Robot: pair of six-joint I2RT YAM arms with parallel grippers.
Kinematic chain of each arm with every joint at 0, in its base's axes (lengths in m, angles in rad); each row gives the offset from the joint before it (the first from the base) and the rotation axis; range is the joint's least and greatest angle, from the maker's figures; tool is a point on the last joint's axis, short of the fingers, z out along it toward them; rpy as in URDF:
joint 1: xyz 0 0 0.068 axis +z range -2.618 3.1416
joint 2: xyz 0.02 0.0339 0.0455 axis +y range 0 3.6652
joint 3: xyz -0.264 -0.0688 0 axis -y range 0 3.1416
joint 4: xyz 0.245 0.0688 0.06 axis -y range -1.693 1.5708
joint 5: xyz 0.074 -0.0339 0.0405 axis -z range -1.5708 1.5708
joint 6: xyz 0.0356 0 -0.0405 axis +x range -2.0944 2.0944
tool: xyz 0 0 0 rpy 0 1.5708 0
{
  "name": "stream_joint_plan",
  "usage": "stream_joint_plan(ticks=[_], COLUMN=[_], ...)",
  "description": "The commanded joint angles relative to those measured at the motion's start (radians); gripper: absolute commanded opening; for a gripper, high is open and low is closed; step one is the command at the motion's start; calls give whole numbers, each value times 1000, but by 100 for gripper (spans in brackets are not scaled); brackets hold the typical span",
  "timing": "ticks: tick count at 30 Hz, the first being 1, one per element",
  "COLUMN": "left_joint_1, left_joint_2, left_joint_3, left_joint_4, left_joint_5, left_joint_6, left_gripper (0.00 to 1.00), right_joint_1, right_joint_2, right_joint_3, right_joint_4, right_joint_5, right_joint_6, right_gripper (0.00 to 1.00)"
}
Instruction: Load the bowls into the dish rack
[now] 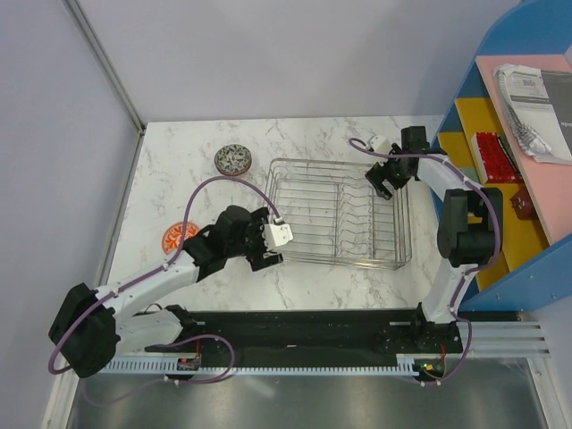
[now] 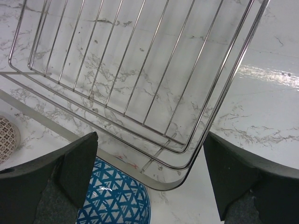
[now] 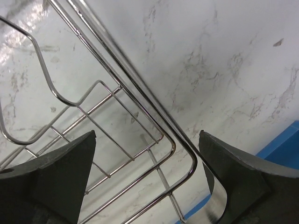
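Note:
The silver wire dish rack (image 1: 335, 261) stands mid-table with nothing in it. A grey-black patterned bowl (image 1: 234, 160) lies off its far left corner, and an orange-red bowl (image 1: 177, 236) lies to its left. My left gripper (image 1: 267, 257) hovers open at the rack's near left corner. In the left wrist view a blue-patterned bowl (image 2: 114, 198) sits just below the open left gripper (image 2: 150, 140), beside the rack's corner (image 2: 187, 151); another patterned bowl (image 2: 6, 137) shows at the left edge. My right gripper (image 1: 382, 186) hangs open over the rack's far right corner (image 3: 174, 142), the rack's rim between its fingers (image 3: 147, 135).
A blue, yellow and pink shelf unit (image 1: 509, 161) with papers and a red item stands close to the right of the rack and the right arm. Walls bound the marble table (image 1: 179, 197) at the left and back. A black base strip (image 1: 295, 340) runs along the near edge.

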Motion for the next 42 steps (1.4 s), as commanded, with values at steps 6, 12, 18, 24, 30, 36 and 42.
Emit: stream_joint_plan(ticks=[6, 12, 18, 24, 30, 36, 42], left_joint_1=[31, 94, 159, 188, 202, 226, 258], left_joint_2=[131, 190, 246, 293, 384, 477, 557], left_joint_3=[28, 110, 194, 232, 332, 438, 556], left_joint_4=[69, 92, 93, 116, 118, 118, 101], left_joint_5=[-177, -175, -143, -89, -73, -97, -115], left_joint_6=[67, 73, 81, 115, 115, 109, 99], left_gripper=[100, 100, 100, 100, 100, 100, 100], right_joint_1=[-3, -3, -3, -3, -3, -3, -1], right_joint_2=[-210, -276, -300, -267, -283, -313, -326], right_joint_3=[-151, -179, -229, -248, -278, -294, -292], right_joint_4=[-111, -188, -183, -176, -176, -215, -271], right_joint_5=[-50, -64, -55, -55, -45, -44, -59], right_joint_6=[-115, -133, -136, -104, -101, -113, -132], right_gripper=[98, 98, 98, 98, 98, 98, 98])
